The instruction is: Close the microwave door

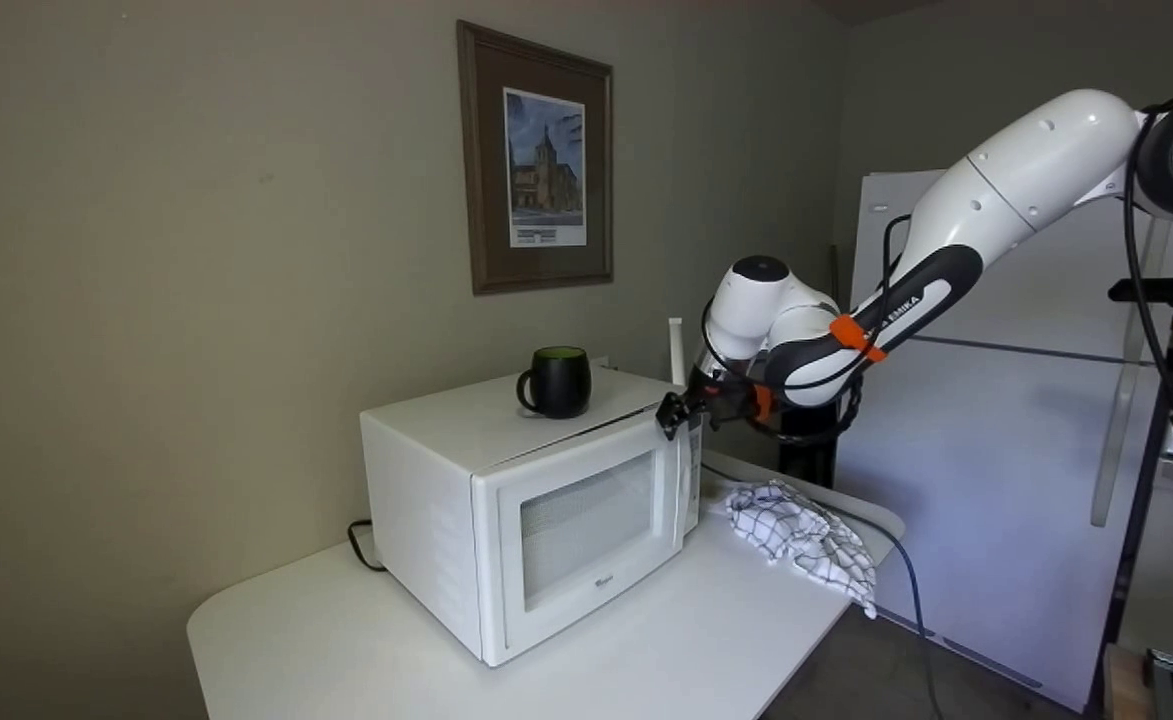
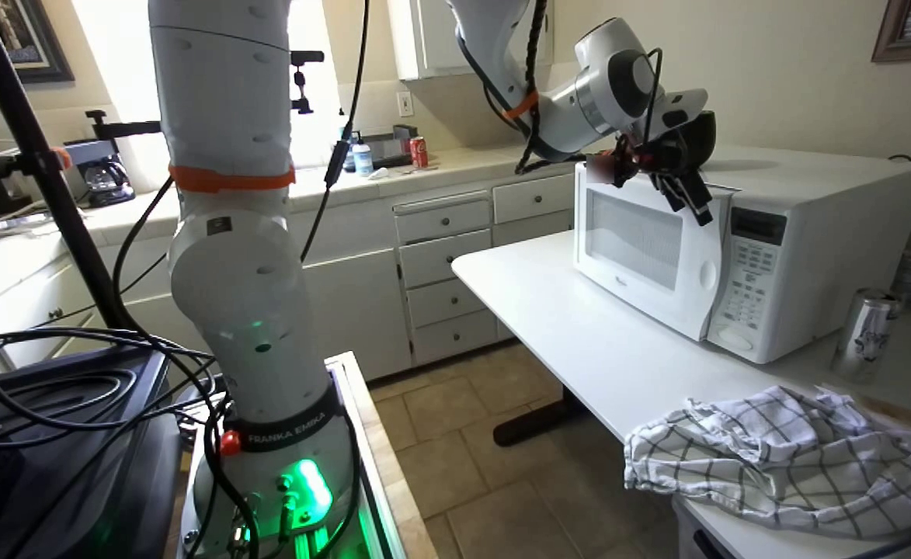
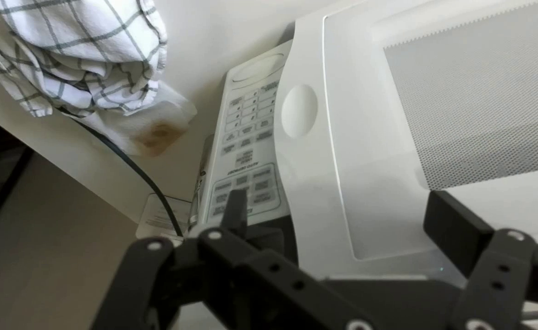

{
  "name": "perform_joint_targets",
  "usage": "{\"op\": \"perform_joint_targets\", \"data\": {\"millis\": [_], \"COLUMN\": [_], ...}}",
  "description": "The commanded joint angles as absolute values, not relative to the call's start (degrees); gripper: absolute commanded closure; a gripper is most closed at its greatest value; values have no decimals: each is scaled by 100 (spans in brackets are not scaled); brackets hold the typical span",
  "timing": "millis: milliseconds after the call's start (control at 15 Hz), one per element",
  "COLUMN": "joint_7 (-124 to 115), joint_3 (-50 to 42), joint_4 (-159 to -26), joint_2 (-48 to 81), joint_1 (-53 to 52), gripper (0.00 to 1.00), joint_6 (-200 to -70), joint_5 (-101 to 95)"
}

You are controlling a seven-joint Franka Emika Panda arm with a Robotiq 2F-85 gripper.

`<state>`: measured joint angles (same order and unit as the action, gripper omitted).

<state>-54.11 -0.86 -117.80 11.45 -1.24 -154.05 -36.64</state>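
The microwave door [image 1: 586, 530] is the white front panel with a pale mesh window. It also shows in the other views [image 2: 638, 241] [image 3: 360, 137]. It lies almost flush with the white microwave [image 1: 421, 530], with a thin dark line along the top seam. I cannot tell if it is latched. My gripper [image 1: 674, 415] is at the door's upper corner on the handle side, beside the control panel [image 2: 750, 287]. In the wrist view the gripper [image 3: 335, 211] has its fingers wide apart, with nothing held between them. Whether a finger touches the door is unclear.
A black mug [image 1: 558, 382] with a green inside stands on the microwave. A checked cloth [image 1: 796, 540] lies on the white table [image 1: 716, 610] beside it. A silver can [image 2: 867, 330] stands by the microwave's side. A cable [image 1: 901, 560] runs over the table edge.
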Motion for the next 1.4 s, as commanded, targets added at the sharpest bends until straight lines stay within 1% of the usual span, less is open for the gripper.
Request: {"op": "perform_joint_targets", "data": {"millis": [0,133,400,667,867,1133,1267,1333], "joint_7": [-5109,-4697,-4364,-4417,-4574,-4592,-4374,-4124], "joint_3": [-2,86,93,-154,-540,-786,-499,-113], "joint_4": [-11787,-11850,-11905,-11810,-11557,-11266,-11455,-11798], "joint_2": [1176,1203,1302,1564,1778,2027,1905,1665], "joint_1": [-116,-21,59,39,-75,-126,-11,141], "gripper": [0,0,0,0,0,0,0,0], "joint_6": [-15651,-16204,-16592,-17321,-17647,-17904,-17664,-17421], "joint_5": [-3631,-3464,-3405,-3951,-4577,-4784,-4441,-4079]}}
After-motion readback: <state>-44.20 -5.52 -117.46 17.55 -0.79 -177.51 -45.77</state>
